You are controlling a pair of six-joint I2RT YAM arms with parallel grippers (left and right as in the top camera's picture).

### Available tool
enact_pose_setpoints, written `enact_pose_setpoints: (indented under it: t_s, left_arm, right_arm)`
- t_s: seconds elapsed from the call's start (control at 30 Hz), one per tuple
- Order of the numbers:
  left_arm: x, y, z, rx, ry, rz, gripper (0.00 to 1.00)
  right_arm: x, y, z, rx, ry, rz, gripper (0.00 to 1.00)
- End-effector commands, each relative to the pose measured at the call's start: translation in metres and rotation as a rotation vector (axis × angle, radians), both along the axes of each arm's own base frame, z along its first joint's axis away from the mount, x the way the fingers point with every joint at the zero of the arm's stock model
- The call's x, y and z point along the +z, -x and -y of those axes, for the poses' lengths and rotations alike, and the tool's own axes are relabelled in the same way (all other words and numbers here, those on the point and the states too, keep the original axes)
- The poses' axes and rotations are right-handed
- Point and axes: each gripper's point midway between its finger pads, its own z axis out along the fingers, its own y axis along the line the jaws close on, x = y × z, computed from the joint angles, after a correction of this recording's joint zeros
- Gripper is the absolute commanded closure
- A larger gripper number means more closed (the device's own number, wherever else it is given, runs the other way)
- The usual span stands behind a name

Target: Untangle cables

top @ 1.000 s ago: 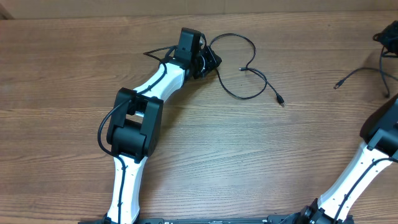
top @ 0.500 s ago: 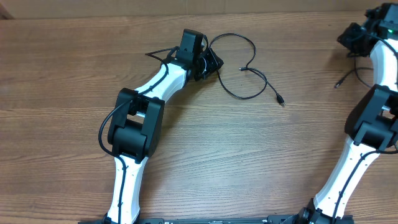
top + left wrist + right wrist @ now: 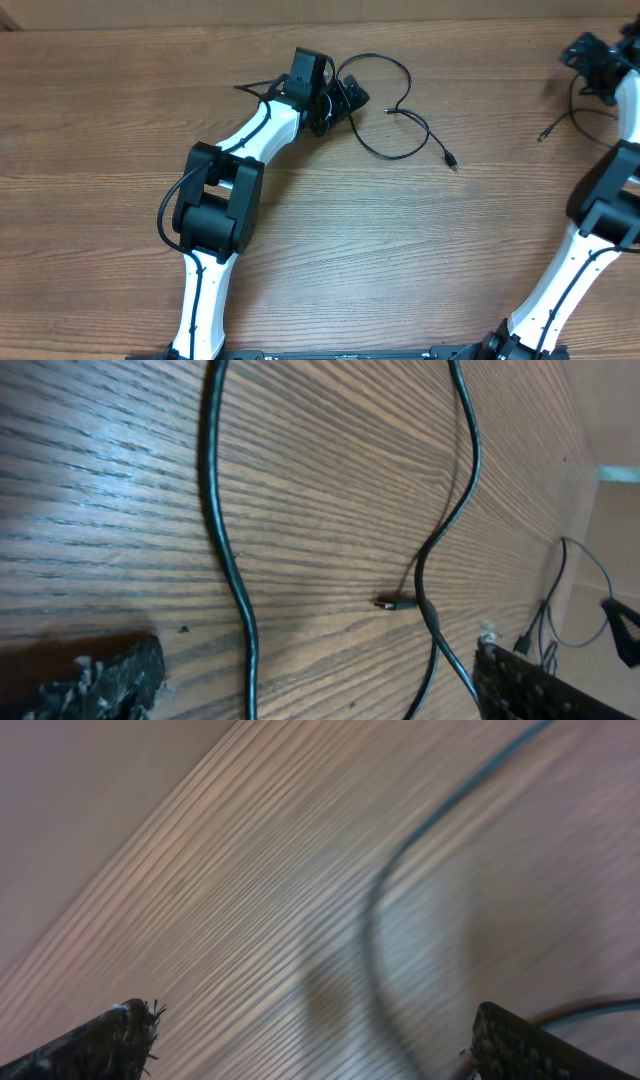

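Observation:
One thin black cable lies in loose loops at the table's top middle, its plug end pointing right. My left gripper stands open at the loop's left end. In the left wrist view two strands and a small plug lie on the wood between the wide fingers of the left gripper, touching neither. A second cable lies at the far right below my right gripper. The right gripper is open over a blurred strand.
The wooden table stretches bare toward the front between the two white arms. Its far edge runs just behind both grippers, and the right gripper sits close to the top right corner.
Both grippers have opened wide from nearly shut. The right arm swung further into view at the top right, then shifted slightly right. The left arm stayed put.

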Motion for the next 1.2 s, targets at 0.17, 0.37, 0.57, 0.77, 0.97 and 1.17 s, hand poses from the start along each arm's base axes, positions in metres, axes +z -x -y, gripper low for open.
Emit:
enact_pose_setpoints:
  t_s: [0.17, 0.37, 0.57, 0.77, 0.97, 1.17]
  left_arm:
    - [-0.009, 0.005, -0.001, -0.009, -0.021, -0.020, 0.00]
    - [-0.009, 0.005, -0.001, -0.009, -0.021, -0.020, 0.00]
    - [-0.009, 0.005, -0.001, -0.009, -0.021, -0.020, 0.01]
    - [-0.009, 0.005, -0.001, -0.009, -0.021, -0.020, 0.00]
    - [-0.009, 0.005, -0.001, -0.009, -0.021, -0.020, 0.01]
    - [-0.009, 0.005, -0.001, -0.009, -0.021, -0.020, 0.00]
  right_arm:
    - [0.049, 0.041, 0.124, -0.298, 0.185, 0.102, 0.00]
    - [0.046, 0.069, 0.167, -0.349, 0.224, 0.101, 0.05]
    - [0.012, 0.090, 0.189, -0.323, 0.267, 0.020, 0.07]
    - [-0.021, 0.104, 0.199, -0.342, 0.233, -0.032, 0.11]
    - [-0.061, 0.101, 0.188, -0.300, 0.166, -0.051, 0.12]
    - [-0.053, 0.050, 0.137, -0.083, 0.022, 0.115, 0.17]
